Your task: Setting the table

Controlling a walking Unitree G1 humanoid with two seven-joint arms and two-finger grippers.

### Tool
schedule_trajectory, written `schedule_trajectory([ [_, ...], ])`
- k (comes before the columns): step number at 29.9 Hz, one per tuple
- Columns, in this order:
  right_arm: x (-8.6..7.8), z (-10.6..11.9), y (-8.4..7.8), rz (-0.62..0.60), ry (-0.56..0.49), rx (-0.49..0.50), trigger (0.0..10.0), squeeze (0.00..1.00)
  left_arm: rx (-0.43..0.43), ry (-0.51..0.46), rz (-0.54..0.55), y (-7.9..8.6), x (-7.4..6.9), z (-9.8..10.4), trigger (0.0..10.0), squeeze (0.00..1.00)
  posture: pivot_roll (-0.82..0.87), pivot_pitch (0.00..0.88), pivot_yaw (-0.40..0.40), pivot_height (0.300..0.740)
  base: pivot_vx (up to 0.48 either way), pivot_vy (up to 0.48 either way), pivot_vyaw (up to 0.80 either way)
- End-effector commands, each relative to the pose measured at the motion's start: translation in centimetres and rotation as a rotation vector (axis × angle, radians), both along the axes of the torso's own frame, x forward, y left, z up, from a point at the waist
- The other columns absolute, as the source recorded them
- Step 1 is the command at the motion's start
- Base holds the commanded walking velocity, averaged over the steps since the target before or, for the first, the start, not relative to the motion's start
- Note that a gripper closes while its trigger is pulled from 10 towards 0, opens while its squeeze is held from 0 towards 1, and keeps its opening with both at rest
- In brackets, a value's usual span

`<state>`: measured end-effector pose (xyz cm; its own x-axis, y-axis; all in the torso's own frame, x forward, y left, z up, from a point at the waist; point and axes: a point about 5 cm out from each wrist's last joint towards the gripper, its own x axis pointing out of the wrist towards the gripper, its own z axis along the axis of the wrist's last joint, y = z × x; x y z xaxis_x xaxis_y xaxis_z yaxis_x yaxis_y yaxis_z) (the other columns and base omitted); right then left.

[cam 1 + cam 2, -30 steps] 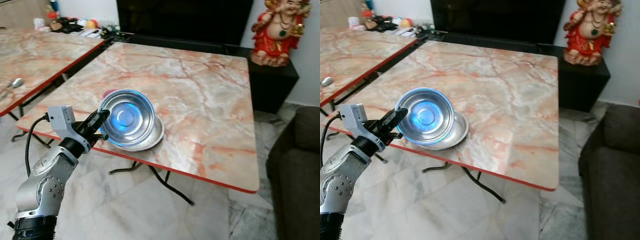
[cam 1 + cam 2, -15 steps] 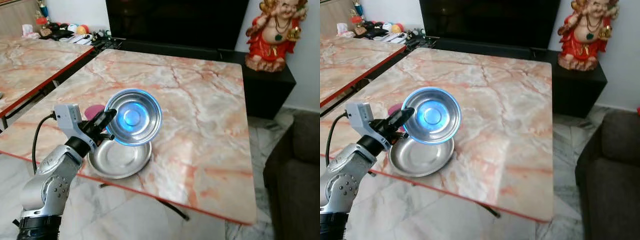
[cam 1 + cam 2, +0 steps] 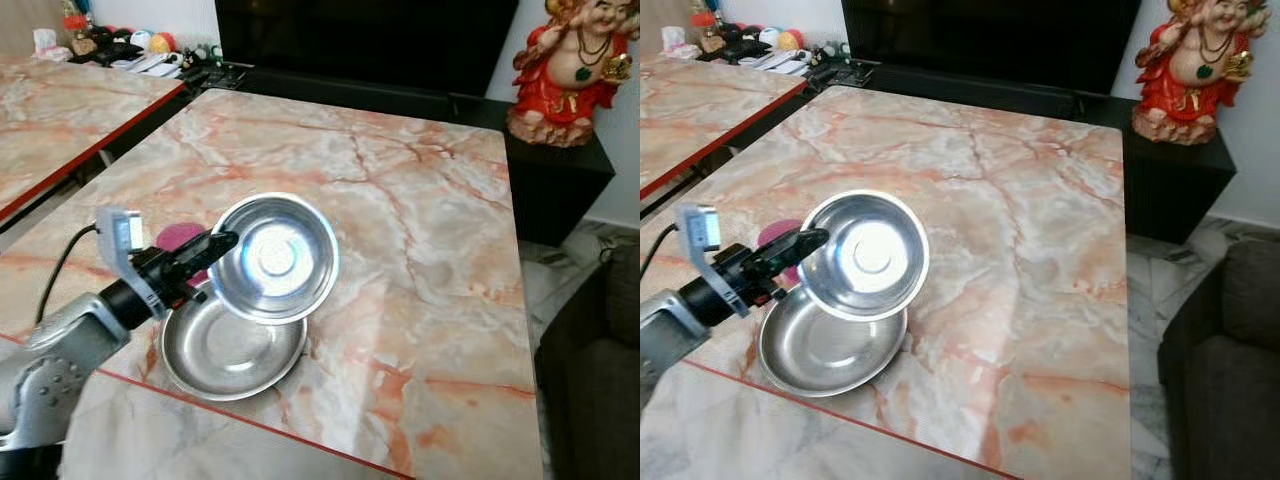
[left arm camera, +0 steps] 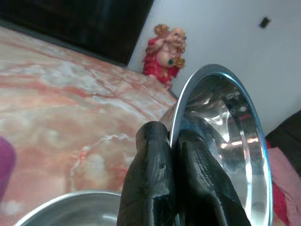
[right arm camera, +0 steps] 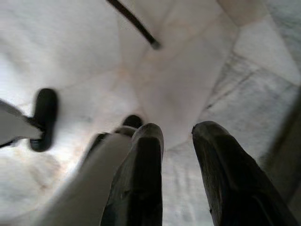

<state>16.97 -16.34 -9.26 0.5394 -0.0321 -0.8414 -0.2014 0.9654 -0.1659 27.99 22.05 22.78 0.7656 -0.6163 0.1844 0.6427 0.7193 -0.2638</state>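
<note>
My head views are bright and evenly lit, mostly sharp. Glare whitens the tilted steel bowl (image 3: 273, 259) and the marble table (image 3: 420, 230) shines softly. My right wrist view is blurred; my left's near fingertips (image 4: 155, 188) are soft.

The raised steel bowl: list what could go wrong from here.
1. The left gripper pinches the raised bowl by its thin rim alone, jaws shut on it, bowl tilted; it may slip.
2. It hangs over the second bowl, so a drop would likely strike it.
3. That bowl sits near the table edge.
</note>
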Motion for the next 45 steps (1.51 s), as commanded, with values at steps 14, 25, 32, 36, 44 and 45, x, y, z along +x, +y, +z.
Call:
schedule_trajectory([
  [14,-0.8,-0.3,-0.5,-0.011,0.030,-0.011,10.0,0.00,0.117,0.299,0.084,1.4,-1.6,-4.3,10.0,0.00,0.07,0.127,0.017,0.740,0.000,0.000,0.00],
  [25,-0.9,-0.4,-0.4,-0.007,0.032,-0.010,10.0,0.00,-0.081,0.299,0.153,1.6,-1.2,-4.1,10.0,0.00,0.07,0.120,0.021,0.740,0.000,0.000,0.00],
  [32,-0.9,-0.4,-0.4,-0.014,0.032,-0.007,10.0,0.00,-0.194,0.369,0.321,3.5,-1.1,-4.8,10.0,0.00,0.07,0.130,0.024,0.740,0.000,0.000,0.00],
  [36,-0.9,-0.4,-0.4,-0.011,0.035,-0.006,10.0,0.00,-0.193,0.381,0.293,3.3,-1.8,-4.8,10.0,0.00,0.07,0.137,0.022,0.740,0.000,0.000,0.00],
  [44,-0.9,-0.4,-0.5,-0.009,0.034,-0.008,10.0,0.00,-0.211,0.422,0.272,2.7,-2.0,-4.9,10.0,0.00,0.07,0.143,0.022,0.740,0.000,0.000,0.00],
  [45,-0.9,-0.4,-0.5,-0.008,0.034,-0.007,10.0,0.00,-0.213,0.425,0.283,2.7,-1.9,-5.0,10.0,0.00,0.07,0.146,0.021,0.740,0.000,0.000,0.00],
])
